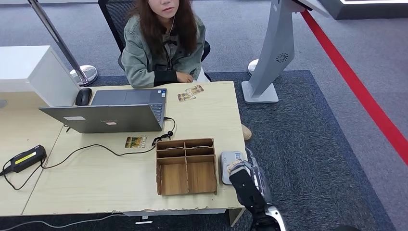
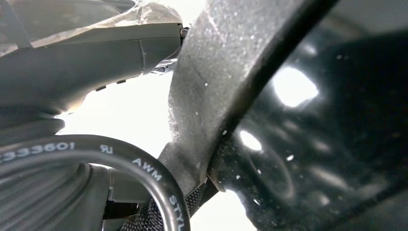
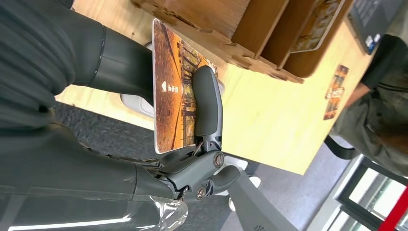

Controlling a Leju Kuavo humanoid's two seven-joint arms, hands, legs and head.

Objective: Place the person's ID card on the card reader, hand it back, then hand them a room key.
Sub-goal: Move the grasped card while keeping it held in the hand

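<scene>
From the head view, the right hand hovers over the small grey card reader at the right edge of the pale wooden tabletop, just beside the brown wooden compartment box; a person in a grey-green jacket sits at the far edge. The left wrist view is too close and dark to tell how the left hand's fingers lie. In the right wrist view, the fingers pinch the orange patterned ID card above the reader.

Grey carpet, red floor stripe, light wooden desk
</scene>
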